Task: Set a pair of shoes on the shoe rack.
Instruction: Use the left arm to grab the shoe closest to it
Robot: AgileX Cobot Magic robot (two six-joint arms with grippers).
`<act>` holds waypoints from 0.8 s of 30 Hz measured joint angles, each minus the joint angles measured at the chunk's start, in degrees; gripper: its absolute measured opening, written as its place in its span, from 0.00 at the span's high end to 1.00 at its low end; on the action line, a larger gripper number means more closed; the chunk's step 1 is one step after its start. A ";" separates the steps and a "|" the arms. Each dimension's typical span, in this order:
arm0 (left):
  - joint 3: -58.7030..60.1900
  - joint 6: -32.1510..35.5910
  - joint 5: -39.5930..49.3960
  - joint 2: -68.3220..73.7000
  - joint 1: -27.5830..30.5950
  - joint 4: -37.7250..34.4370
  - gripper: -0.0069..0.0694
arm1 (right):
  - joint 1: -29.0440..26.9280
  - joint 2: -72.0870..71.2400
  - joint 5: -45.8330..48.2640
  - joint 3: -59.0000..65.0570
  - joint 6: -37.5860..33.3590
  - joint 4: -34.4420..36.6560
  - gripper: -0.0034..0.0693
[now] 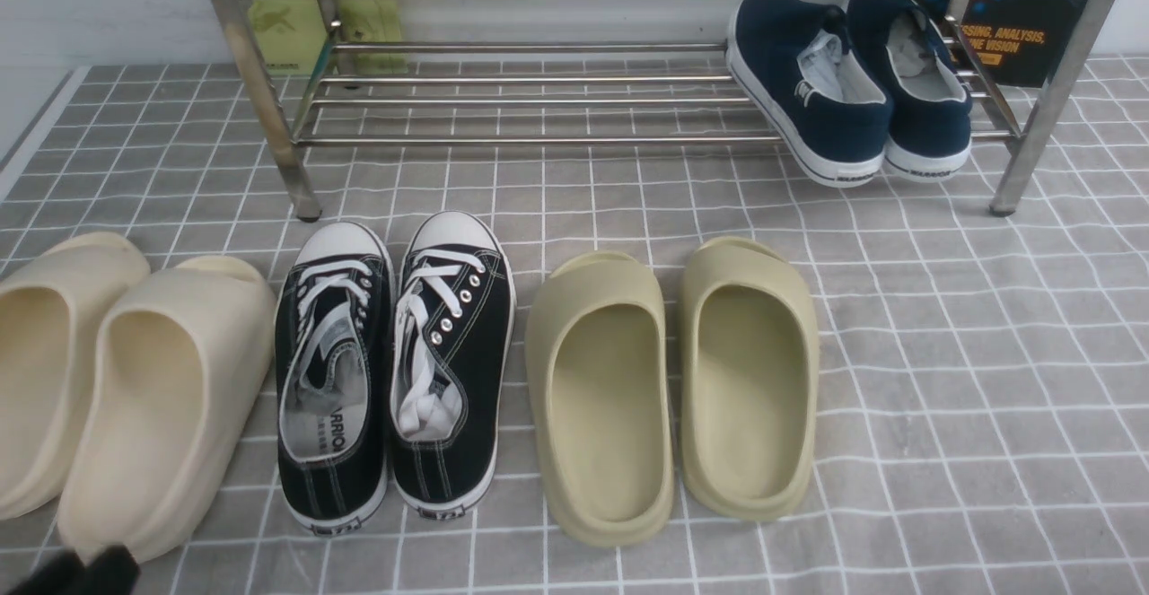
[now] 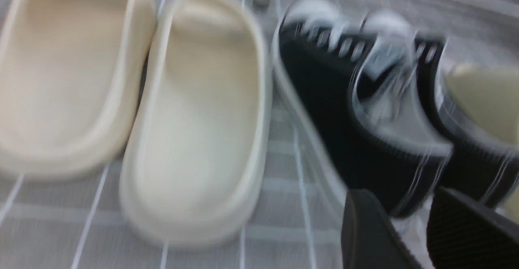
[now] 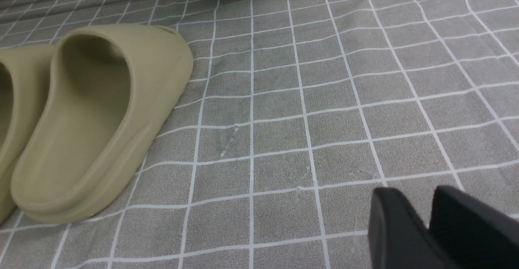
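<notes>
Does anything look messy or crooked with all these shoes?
Yes. The navy blue shoes on the shoe rack sit tilted on its lower shelf, and their heels poke out past the front bar instead of resting on it.

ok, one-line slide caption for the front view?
Black canvas sneakers sit on the floor mat between cream slides and olive slides, in front of the steel shoe rack holding navy slip-ons.

Pair of shoes [image 1: 408, 380]: black canvas, white toe caps, laces, stitching and soles. Shoe rack [image 1: 539, 139]: shiny silver. Slip-on sneakers [image 1: 835, 101]: navy, white soles. Remaining items: olive slides [image 1: 601, 398], cream slides [image 1: 171, 380]. Worktop [image 1: 942, 353]: grey, white grid lines.
</notes>
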 joint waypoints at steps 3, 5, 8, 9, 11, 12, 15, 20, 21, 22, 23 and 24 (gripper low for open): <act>0.00 0.00 -8.85 0.00 0.00 0.05 0.60 | 0.00 0.00 0.00 0.00 0.00 0.00 0.70; 0.00 0.00 -15.15 0.00 0.00 0.30 0.60 | 0.00 0.00 0.00 0.00 0.00 0.00 0.70; 0.00 0.00 -22.01 0.00 0.00 0.49 0.60 | 0.00 0.00 0.00 0.00 0.00 0.00 0.70; 0.00 0.00 -24.10 0.00 0.00 0.43 0.60 | 0.00 0.00 0.00 0.00 0.00 0.00 0.69; 0.00 -0.24 -27.91 0.00 0.00 0.28 0.60 | 0.00 0.00 0.00 0.00 0.00 0.00 0.69; 0.00 -0.82 -31.35 0.00 0.00 0.07 0.60 | 0.00 0.00 0.00 0.00 0.00 0.00 0.69; 0.00 -7.89 -41.28 0.00 0.00 -0.60 0.60 | 0.00 0.00 0.00 0.00 0.00 0.07 0.68; -4.49 -19.67 -43.77 -0.07 0.00 1.19 0.66 | 0.00 0.00 0.00 0.00 0.00 0.07 0.67; -7.56 -20.51 -39.65 0.14 0.00 2.39 0.70 | 0.00 0.00 0.00 0.00 0.00 0.07 0.67; -12.61 -21.12 -32.53 1.60 0.00 4.67 0.79 | 0.00 0.00 0.00 0.00 0.00 0.02 0.66; -13.39 -21.20 -32.53 1.94 0.00 5.00 0.79 | 0.00 0.00 0.00 0.00 0.00 0.02 0.66; -18.75 -21.42 -23.74 5.08 0.00 7.38 0.90 | 0.00 0.00 0.00 0.00 0.00 0.02 0.66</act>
